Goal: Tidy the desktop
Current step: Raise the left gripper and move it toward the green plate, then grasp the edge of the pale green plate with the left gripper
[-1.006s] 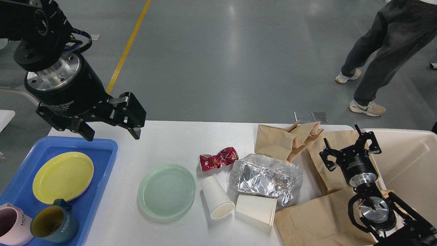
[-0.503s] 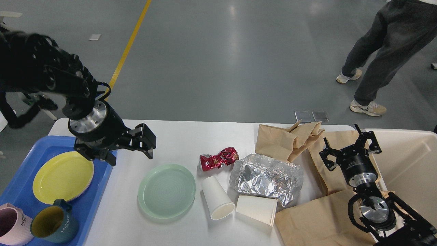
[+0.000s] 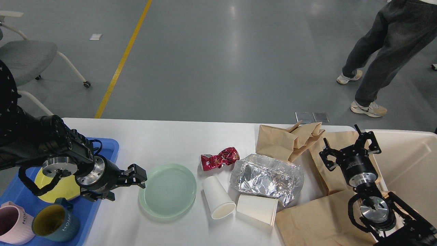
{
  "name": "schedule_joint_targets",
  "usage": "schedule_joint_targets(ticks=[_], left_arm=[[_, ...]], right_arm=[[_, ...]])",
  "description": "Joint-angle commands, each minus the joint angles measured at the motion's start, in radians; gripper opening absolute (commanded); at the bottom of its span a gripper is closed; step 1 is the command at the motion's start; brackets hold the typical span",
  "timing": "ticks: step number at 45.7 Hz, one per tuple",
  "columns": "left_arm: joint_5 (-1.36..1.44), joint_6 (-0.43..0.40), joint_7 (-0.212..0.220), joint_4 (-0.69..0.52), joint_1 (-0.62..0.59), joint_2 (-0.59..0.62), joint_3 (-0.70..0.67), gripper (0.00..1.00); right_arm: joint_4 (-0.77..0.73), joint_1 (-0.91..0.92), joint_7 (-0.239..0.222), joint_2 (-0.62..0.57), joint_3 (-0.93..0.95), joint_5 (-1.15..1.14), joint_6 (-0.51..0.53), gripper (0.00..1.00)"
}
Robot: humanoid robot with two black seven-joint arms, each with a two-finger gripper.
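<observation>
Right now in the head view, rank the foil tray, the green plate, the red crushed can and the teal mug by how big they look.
1. foil tray and green plate: alike, too close to rank
2. teal mug: nearer the camera, wholly in view
3. red crushed can

1 head view looks forward and steeply down from above the near edge of the desktop [image 3: 164, 136], close in; grey floor [image 3: 218, 61] fills the upper half of the frame.
</observation>
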Motion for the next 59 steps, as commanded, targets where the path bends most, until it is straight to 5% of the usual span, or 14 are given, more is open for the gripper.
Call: schedule_joint_targets(ticks=[1, 16, 34, 43, 59], left_arm=[[-0.001, 0.009, 0.008, 0.108, 0.143, 0.005, -0.076, 0.94], [0.002, 0.238, 0.014, 0.167, 0.293, -0.01, -0.185, 0.93], [-0.004, 0.269, 0.017, 0.239, 0.365, -0.012, -0.221, 0.9], [0.002, 0.264, 0.017, 0.242, 0.385, -0.012, -0.239, 0.71], [0.002, 0.26, 0.017, 0.243, 0.411, -0.013, -0.236, 0.52]], right_arm=[[0.0, 0.0, 0.0, 0.0, 0.0, 0.0, 0.0, 1.0], [-0.002, 0.0, 0.0, 0.0, 0.0, 0.0, 0.0, 1.0], [0.0, 0.0, 0.0, 0.0, 0.0, 0.0, 0.0, 1.0], [0.0, 0.0, 0.0, 0.0, 0.0, 0.0, 0.0, 1.0], [0.0, 0.0, 0.0, 0.0, 0.0, 0.0, 0.0, 1.0]])
